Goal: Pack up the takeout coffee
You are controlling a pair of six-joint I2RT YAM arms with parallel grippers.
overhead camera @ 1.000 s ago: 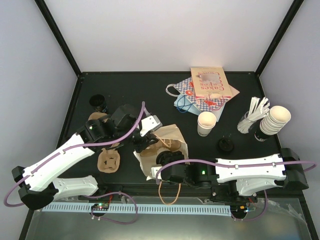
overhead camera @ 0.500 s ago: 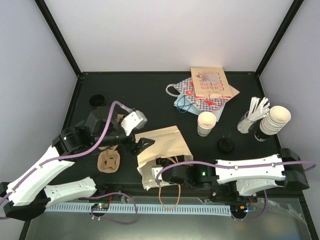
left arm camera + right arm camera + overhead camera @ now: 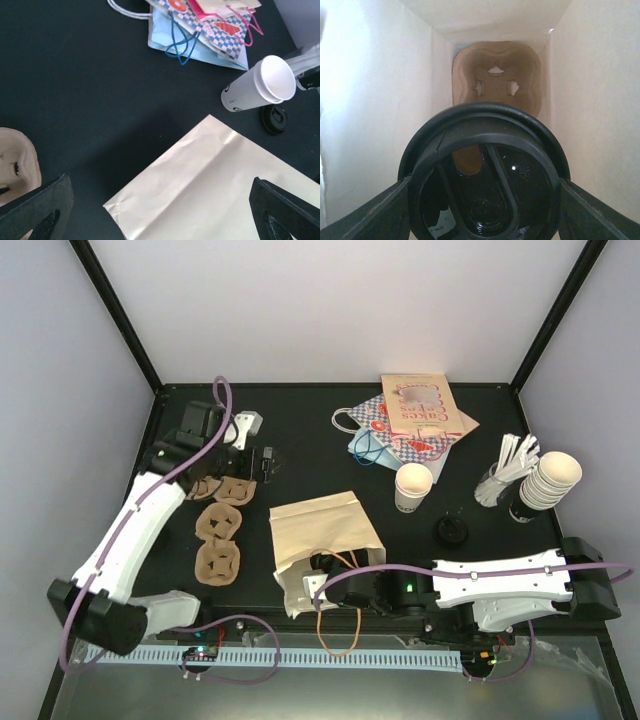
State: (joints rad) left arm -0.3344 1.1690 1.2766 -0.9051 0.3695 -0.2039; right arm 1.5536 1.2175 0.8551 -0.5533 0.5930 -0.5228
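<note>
One takeout coffee (image 3: 482, 165), seen lid-first, sits inside the one tan paper bag (image 3: 320, 530). It is clamped between the fingers of the right gripper (image 3: 483, 215), the nearer arm. The cup's long axis runs along the bag toward one brown cup carrier (image 3: 496, 75) deeper in at the far end. The left gripper (image 3: 267, 462) hovers far left, fingers wide apart and empty. Two more carriers (image 3: 220, 523) lie left of the bag.

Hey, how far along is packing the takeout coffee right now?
Nearly there. Done: a cup carrier sits deep inside the tan paper bag. In hand: the right gripper is inside the bag's mouth, shut on the takeout coffee. The left gripper is open, away from the bag. Left: release the cup and withdraw.
</note>
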